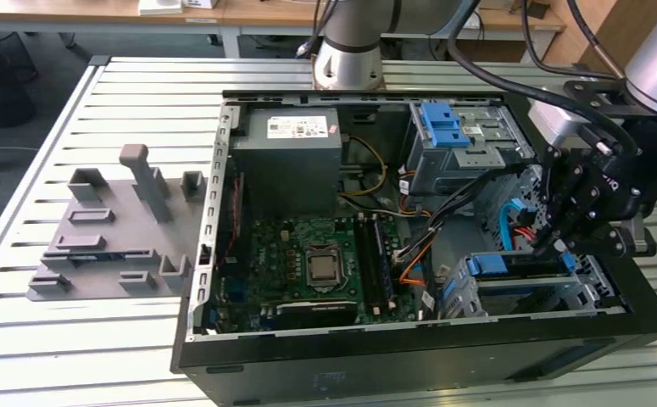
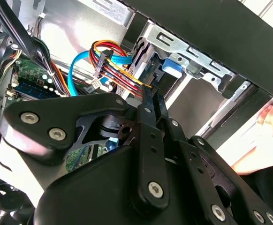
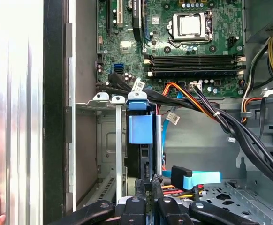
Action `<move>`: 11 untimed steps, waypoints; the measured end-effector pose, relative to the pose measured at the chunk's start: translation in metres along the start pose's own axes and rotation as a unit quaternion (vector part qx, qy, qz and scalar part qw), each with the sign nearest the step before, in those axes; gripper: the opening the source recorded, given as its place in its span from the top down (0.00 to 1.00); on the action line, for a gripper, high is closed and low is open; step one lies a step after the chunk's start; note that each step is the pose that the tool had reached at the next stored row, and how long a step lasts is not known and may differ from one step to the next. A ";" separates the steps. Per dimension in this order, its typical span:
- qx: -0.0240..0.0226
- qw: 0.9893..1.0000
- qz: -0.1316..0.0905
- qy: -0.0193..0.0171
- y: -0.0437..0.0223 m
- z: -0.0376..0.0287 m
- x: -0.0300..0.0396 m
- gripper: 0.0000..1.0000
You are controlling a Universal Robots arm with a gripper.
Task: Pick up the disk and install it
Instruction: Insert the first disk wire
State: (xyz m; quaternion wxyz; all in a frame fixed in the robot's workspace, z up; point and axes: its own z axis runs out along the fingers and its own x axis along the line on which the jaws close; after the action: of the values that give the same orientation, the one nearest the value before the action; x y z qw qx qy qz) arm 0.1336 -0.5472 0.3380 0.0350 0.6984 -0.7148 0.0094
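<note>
You see a black gripper [image 1: 564, 222] over a black case [image 1: 419, 356]. The board [image 1: 311, 263] is green; the supply box [image 1: 288, 148] is grey with a white sticker. The disk [image 3: 140, 136] shows blue plastic, its silver face probably hidden edge-on. The latch [image 1: 446, 127] is blue. Cables [image 2: 113, 65] run red, yellow, orange and light blue. The table [image 1: 114, 339] is pale grey and ribbed; the fixture [image 1: 119, 225] is dull grey.
</note>
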 end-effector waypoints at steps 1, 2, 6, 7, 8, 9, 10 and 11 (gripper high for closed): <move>0.000 1.000 0.000 0.000 -0.0001 0.0004 -0.0001 0.84; 0.000 1.000 0.000 0.000 -0.0002 0.0008 -0.0001 0.84; 0.000 1.000 0.000 0.000 -0.0008 0.0014 -0.0010 0.84; 0.000 1.000 0.000 0.000 -0.0009 0.0014 -0.0011 0.84; 0.000 1.000 0.000 0.000 -0.0009 0.0016 -0.0011 0.84; 0.000 1.000 0.000 0.000 -0.0012 0.0018 -0.0011 0.84; 0.000 1.000 -0.001 0.000 -0.0017 0.0021 -0.0012 0.84; 0.000 1.000 -0.001 0.000 -0.0022 0.0023 -0.0012 0.84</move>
State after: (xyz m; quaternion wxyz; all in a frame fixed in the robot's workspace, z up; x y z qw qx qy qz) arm 0.1357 -0.5462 0.3356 0.0347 0.6987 -0.7145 0.0091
